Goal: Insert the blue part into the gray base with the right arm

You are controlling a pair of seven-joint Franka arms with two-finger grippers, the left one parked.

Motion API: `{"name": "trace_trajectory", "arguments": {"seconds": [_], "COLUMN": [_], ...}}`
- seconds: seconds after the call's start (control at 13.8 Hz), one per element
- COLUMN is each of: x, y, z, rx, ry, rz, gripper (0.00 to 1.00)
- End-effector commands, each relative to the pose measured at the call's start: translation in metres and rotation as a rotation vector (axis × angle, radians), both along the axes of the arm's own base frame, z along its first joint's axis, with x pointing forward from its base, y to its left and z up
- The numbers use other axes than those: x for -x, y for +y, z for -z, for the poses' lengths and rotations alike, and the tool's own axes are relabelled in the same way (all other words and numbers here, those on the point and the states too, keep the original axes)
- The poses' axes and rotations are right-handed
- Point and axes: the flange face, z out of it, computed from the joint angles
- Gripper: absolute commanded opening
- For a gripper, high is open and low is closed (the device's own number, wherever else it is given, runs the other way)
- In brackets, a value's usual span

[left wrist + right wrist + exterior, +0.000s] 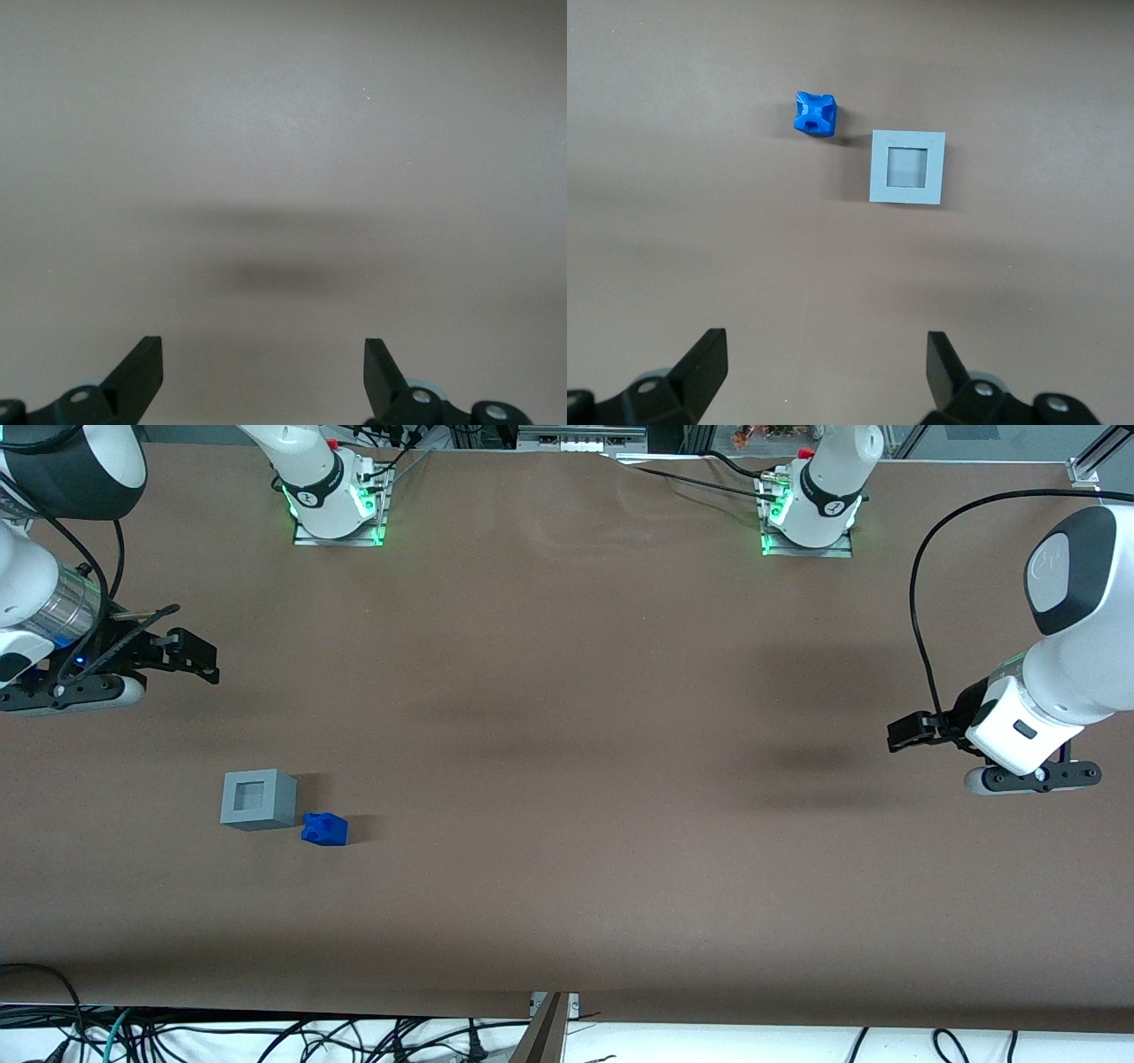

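The gray base [258,799] stands on the brown table, its square recess facing up and empty. The blue part [324,829] lies on the table close beside it, a little nearer to the front camera and toward the parked arm's end. Both show in the right wrist view, the blue part [814,115] a small gap away from a corner of the gray base [908,167]. My right gripper [190,657] hangs above the table at the working arm's end, farther from the front camera than both objects. It is open and empty [824,345], with only bare table between its fingers.
The brown table cover [567,779] spreads wide around the two objects. Two arm bases [335,496] [811,505] stand at the table's back edge. Cables [266,1036] lie below the front edge.
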Motion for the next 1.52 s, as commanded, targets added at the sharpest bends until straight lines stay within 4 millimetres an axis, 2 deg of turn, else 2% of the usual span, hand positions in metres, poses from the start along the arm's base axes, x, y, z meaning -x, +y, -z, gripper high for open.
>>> {"name": "trace_trajectory", "arguments": {"seconds": [0.0, 0.44, 0.65, 0.87, 1.23, 1.38, 1.45], "x": [0.004, 0.002, -0.011, -0.044, -0.089, -0.094, -0.095], "y": [-0.002, 0.0, 0.001, 0.007, 0.034, 0.044, 0.046], "z": [-0.009, -0.002, 0.017, 0.072, 0.196, 0.223, 0.231], "rx": [-0.002, -0.002, -0.006, -0.019, -0.055, -0.061, -0.063], "ry": [0.002, 0.005, -0.004, -0.041, -0.089, -0.097, -0.101], "rz": [-0.016, -0.009, -0.006, -0.012, 0.004, 0.029, 0.027], "gripper": [0.99, 0.99, 0.99, 0.99, 0.99, 0.99, 0.99]}}
